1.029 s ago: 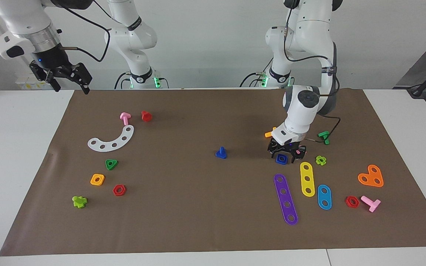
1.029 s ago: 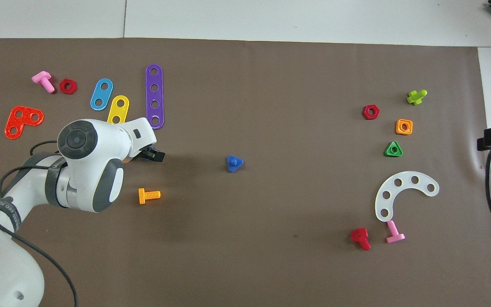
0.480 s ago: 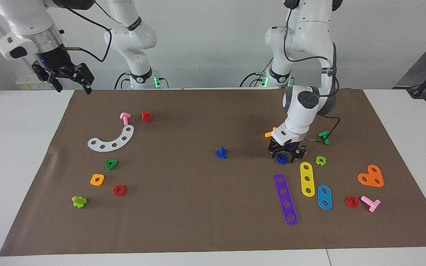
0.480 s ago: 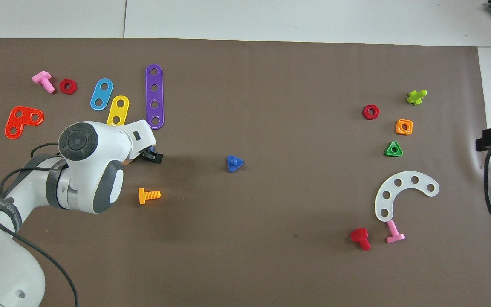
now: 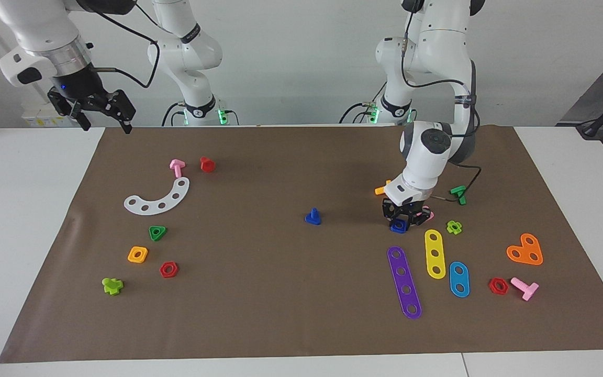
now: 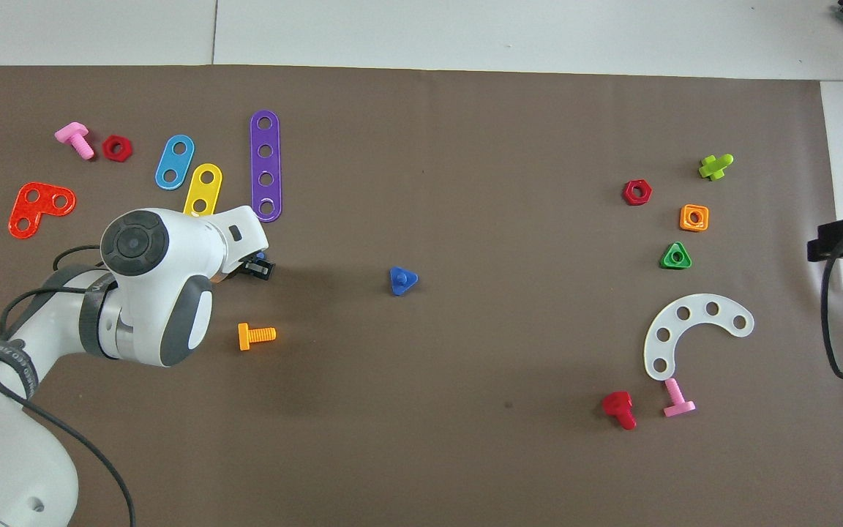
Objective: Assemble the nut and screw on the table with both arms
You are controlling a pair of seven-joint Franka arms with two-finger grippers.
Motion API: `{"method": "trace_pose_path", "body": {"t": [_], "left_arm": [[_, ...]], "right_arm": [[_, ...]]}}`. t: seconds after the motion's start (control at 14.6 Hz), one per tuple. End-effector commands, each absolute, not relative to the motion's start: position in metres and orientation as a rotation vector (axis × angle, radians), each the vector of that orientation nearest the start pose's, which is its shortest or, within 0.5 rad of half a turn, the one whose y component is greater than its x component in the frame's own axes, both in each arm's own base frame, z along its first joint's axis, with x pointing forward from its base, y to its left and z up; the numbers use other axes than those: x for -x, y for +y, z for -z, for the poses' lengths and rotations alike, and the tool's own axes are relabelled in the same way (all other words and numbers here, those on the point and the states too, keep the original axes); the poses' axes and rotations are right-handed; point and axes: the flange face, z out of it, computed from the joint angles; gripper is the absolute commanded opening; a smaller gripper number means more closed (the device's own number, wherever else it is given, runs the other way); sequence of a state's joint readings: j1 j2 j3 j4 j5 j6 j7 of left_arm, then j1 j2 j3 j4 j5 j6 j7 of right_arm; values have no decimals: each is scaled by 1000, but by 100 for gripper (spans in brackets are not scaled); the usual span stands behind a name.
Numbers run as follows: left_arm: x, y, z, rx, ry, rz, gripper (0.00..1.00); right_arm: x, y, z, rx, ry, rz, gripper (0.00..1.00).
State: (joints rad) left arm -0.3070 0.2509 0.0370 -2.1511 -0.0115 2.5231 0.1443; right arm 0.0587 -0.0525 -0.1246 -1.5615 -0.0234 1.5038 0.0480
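The dark-blue nut (image 5: 398, 226) lies on the brown mat (image 5: 280, 303) toward the left arm's end of the table (image 5: 24, 220). My left gripper (image 5: 401, 222) is down on it, fingers shut around it. From overhead the left wrist (image 6: 173, 256) hides nearly all of the nut. The dark-blue screw (image 5: 312, 216) stands on its flat head, shaft up, alone mid-mat (image 6: 401, 280). My right gripper (image 5: 107, 124) hangs open and empty above the middle of the mat's edge at the right arm's end, only its black edge (image 6: 842, 241) showing from overhead.
Close around the left gripper are an orange bolt (image 5: 382, 188), a pink nut (image 5: 428, 214), a green bolt (image 5: 458, 193), and yellow (image 5: 435, 253) and purple (image 5: 404, 281) strips. A white curved strip (image 5: 159, 198) and several small nuts and bolts lie at the right arm's end.
The left gripper's fingers have closed in on the dark-blue nut. The right gripper has drifted a little toward the mat, still open.
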Motion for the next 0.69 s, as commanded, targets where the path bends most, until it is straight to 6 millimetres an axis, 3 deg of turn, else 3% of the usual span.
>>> {"method": "trace_pose_path", "body": {"t": [0.0,0.27,0.62], "left_arm": [[-568,-160,-317,3066,648,167,0],[-589,-198,-368,3061,680,136,0],[-578,-285,-384,3107,550,203,0]], "right_arm": [[-528,-40,-649,3158,165,-26,100],[-528,-33,-648,3160,146,-28,100],[-527,-34,-647,3160,143,-28,100]]}}
